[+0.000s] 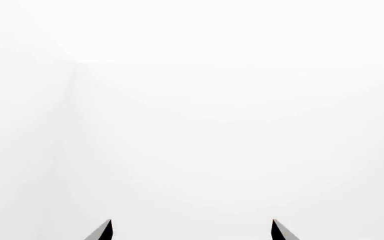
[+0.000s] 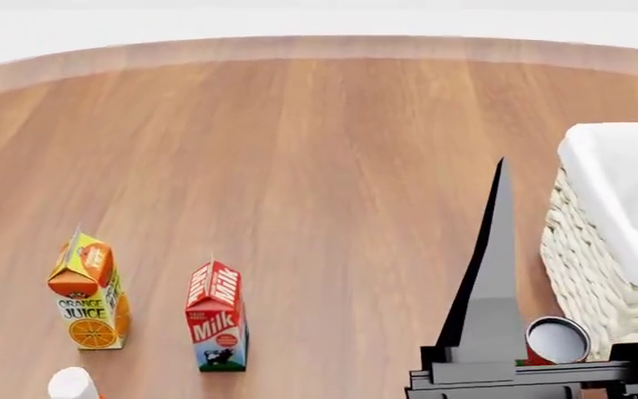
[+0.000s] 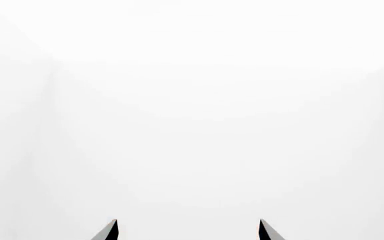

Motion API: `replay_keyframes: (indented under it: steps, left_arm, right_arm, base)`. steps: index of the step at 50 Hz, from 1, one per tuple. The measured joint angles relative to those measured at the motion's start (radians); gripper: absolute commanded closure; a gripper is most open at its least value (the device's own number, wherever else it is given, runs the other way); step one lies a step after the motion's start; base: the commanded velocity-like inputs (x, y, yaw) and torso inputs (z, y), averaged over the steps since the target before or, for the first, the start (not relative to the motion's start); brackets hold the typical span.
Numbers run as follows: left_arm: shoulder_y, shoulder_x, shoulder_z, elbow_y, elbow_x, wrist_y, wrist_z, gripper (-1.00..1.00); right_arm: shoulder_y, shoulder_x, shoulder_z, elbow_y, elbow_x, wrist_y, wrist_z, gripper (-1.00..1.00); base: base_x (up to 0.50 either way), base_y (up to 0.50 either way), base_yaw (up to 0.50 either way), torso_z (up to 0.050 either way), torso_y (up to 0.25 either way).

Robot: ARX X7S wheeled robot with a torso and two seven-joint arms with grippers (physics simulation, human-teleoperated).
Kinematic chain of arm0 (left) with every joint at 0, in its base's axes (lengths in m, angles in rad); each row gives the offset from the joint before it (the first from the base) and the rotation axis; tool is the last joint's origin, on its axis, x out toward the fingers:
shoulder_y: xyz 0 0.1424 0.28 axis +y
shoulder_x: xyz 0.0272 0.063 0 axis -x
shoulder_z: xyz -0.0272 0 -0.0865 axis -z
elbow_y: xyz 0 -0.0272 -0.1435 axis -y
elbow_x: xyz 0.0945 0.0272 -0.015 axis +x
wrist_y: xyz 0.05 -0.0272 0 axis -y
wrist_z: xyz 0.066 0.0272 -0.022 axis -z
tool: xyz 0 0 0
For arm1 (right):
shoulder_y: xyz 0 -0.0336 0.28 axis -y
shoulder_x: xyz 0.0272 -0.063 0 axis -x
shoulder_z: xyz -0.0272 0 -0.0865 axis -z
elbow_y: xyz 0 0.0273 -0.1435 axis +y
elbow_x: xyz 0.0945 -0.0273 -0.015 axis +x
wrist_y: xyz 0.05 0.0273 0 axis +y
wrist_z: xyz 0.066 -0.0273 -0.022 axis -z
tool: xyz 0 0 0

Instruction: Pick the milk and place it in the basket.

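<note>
Milk [image 2: 217, 317] upright on table [image 2: 319, 166], untouched | left claw [image 1: 192, 231] spread, empty | right claw [image 3: 188, 231] spread, empty

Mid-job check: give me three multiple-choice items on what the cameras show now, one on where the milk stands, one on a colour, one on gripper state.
1. Where does the milk stand in the head view?
A. inside the basket
B. on the table, right of the orange juice carton
C. on its side by the can

2. What colour is the milk's top?
A. red
B. green
C. yellow

3. How are the two grippers?
A. both shut on cartons
B. left holding the milk
C. both open and empty

Key: 1 B, it stands upright on the wooden table beside the orange juice carton, far from the basket. 2 A, red with white lettering. 3 C, left gripper and right gripper show spread fingertips with nothing between.
</note>
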Motion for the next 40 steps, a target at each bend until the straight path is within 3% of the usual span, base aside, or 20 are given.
replay_keyframes:
  steps: [40]
  left_arm:
    - [0.003, -0.015, 0.015, -0.009, 0.000, 0.018, -0.012, -1.00]
  right_arm:
    - [-0.007, 0.020, -0.024, 0.010, 0.000, -0.027, 0.006, -1.00]
  base:
    - [0.48, 0.00, 0.00, 0.000, 0.001]
